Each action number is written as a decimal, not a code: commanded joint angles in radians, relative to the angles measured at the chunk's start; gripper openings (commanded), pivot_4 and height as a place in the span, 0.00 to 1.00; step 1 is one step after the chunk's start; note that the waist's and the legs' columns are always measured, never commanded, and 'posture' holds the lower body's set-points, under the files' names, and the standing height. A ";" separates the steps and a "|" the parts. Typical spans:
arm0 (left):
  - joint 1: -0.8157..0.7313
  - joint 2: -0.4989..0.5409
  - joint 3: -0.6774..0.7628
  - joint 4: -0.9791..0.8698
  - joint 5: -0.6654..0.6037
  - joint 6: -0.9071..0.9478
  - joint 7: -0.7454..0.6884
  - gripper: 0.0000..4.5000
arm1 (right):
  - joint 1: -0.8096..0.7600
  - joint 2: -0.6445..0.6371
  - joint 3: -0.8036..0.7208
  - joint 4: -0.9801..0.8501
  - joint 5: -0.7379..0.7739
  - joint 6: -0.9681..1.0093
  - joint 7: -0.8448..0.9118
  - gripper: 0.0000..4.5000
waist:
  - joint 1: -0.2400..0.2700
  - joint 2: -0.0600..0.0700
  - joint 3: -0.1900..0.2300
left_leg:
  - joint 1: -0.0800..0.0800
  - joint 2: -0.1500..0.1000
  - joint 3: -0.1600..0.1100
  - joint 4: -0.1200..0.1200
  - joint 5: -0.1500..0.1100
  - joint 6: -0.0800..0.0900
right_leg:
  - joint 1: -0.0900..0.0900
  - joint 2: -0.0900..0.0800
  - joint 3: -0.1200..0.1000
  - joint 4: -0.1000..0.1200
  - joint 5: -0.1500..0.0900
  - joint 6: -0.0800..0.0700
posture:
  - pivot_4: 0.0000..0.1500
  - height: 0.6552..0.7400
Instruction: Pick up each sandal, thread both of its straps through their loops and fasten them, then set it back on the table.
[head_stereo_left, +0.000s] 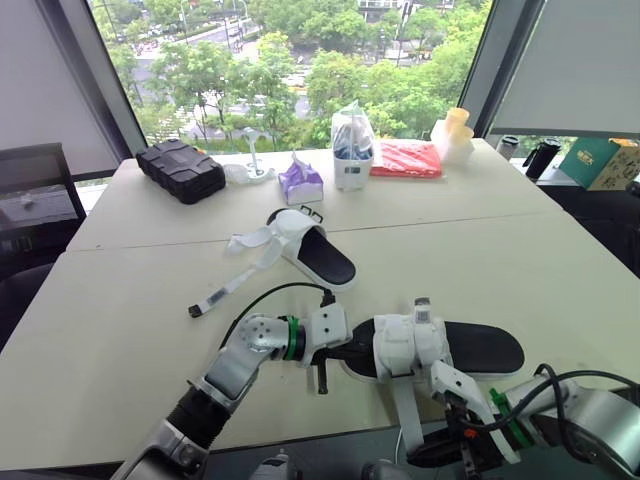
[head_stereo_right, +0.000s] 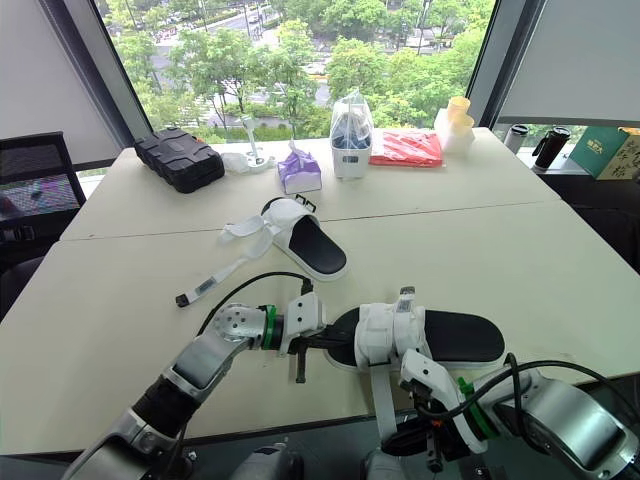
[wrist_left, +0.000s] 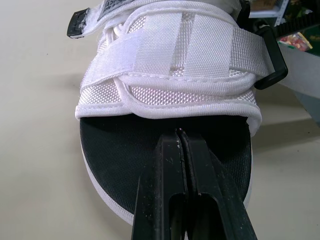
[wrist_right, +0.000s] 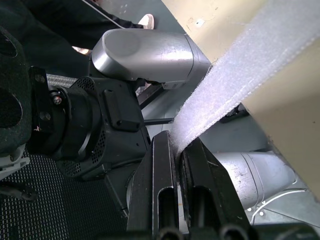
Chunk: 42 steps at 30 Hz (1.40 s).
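I work in what looks like an upper-floor office meeting room: pale tables (head_stereo_left: 520, 250) pushed together, tall windows (head_stereo_left: 300, 60) over treetops and a street, a roller blind (head_stereo_left: 570, 60), a dark office chair (head_stereo_left: 35, 190), and a black case (head_stereo_left: 181, 169) and stacked cups (head_stereo_left: 455, 135) along the far edge.

The near sandal (wrist_left: 115, 145) has a matt black footbed and an upper of white woven webbing with a slight sheen. Its loose strap (wrist_right: 240, 75) is fuzzy white cloth, and the table (head_stereo_left: 520, 250) is smooth, matt cream.
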 joint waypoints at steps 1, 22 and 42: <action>0.016 0.023 -0.027 0.018 0.020 0.025 -0.012 0.00 | 0.001 -0.028 -0.071 -0.087 0.048 -0.007 0.020 0.01 | 0.000 0.000 0.000 | 0.000 0.000 0.000 0.000 0.000 0.000 | 0.000 0.000 0.000 0.000 0.000 0.000 | 1.00 1.00; 0.004 0.025 -0.032 0.045 0.042 -0.017 0.016 0.00 | -0.548 0.024 0.087 0.195 -0.133 -0.033 -0.023 0.01 | -0.002 0.000 0.000 | -0.001 0.000 0.001 0.000 0.000 0.000 | -0.001 -0.001 0.000 0.000 0.000 -0.001 | 1.00 1.00; -0.019 0.016 -0.030 0.070 0.037 -0.028 0.040 0.00 | -0.702 0.232 0.043 0.383 -0.128 0.097 -0.112 0.99 | -0.002 0.000 0.000 | -0.002 0.000 0.001 0.000 0.000 0.000 | -0.003 -0.001 0.001 0.000 0.001 -0.002 | 1.00 1.00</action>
